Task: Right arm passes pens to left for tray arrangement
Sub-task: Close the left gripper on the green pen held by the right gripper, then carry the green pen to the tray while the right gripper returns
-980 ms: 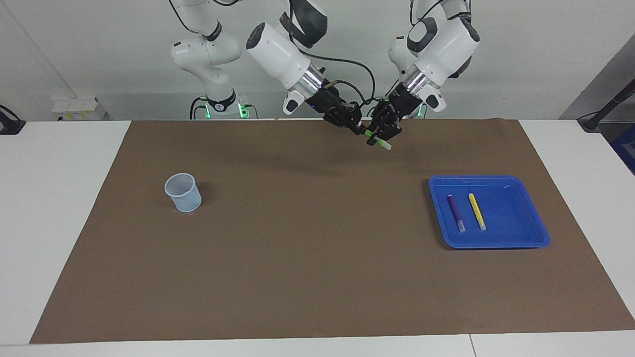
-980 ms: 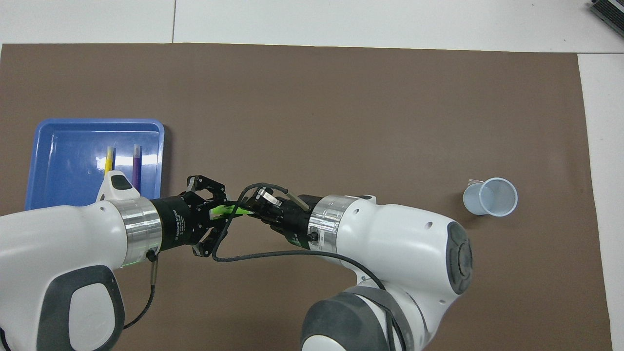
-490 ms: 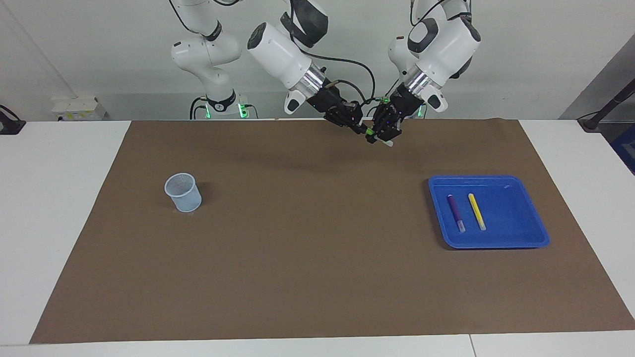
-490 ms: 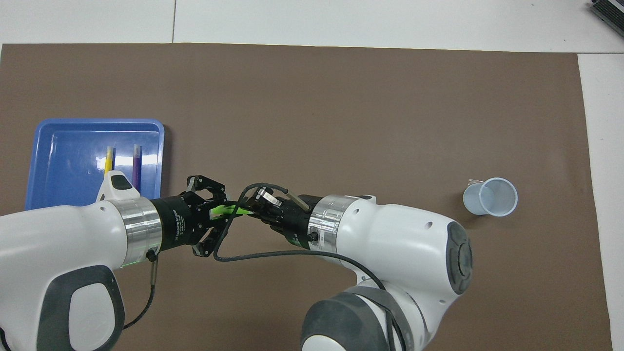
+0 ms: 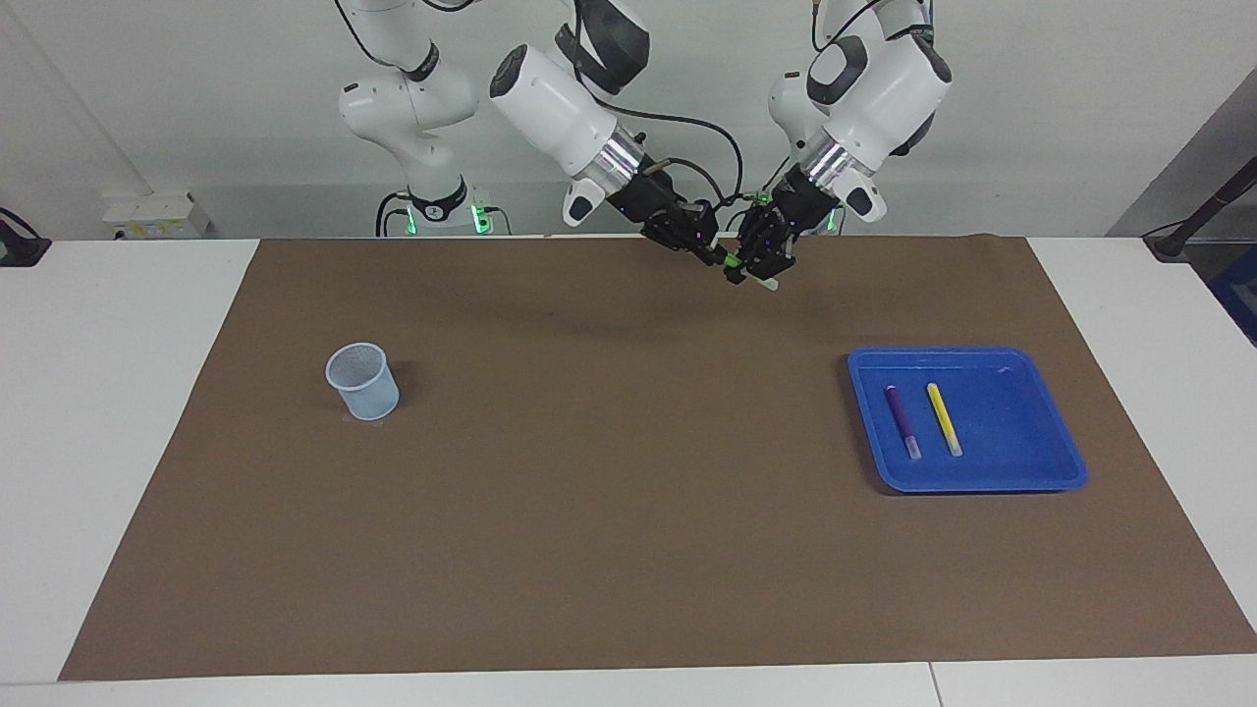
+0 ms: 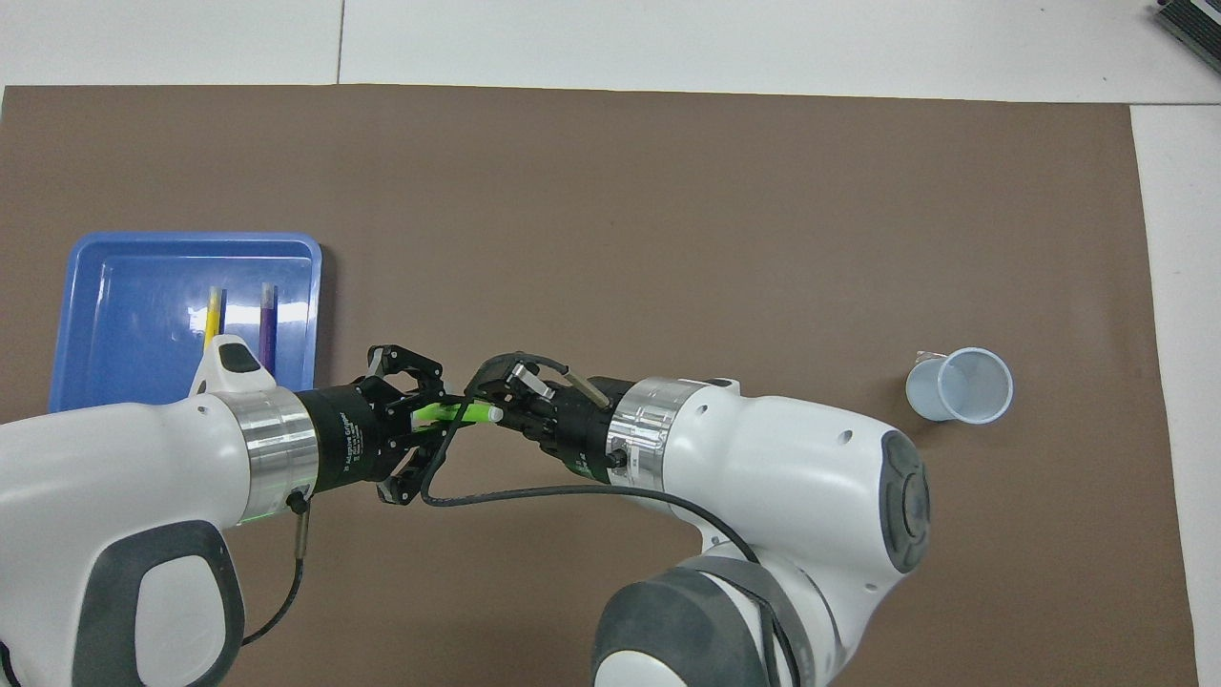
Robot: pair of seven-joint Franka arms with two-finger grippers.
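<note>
Pens are split between the air and the tray: the green pen [image 6: 456, 413] hangs above the brown mat [image 5: 609, 491] at the upper middle of the facing frame, bridging the two hands. The left hand [image 5: 758, 263] comes down from the upper right of that frame and is clamped on the green pen, whose pale end pokes out just below its fingers. The right hand [image 5: 709, 249] reaches in from the upper left of the frame and meets the pen's other end; whether its fingers are gripping or apart I cannot tell. In the overhead frame the green pen lies level between the two black hands, at lower centre-left.

The purple pen [image 5: 902, 421] and the yellow pen [image 5: 945, 419] lie side by side, apart, inside the blue tray [image 5: 1041, 462], which sits on the mat at the right of the facing frame, toward the left arm's end of the surface. A pale translucent cup [image 5: 362, 381] stands upright on the mat at the left of that frame, well apart from the tray.
</note>
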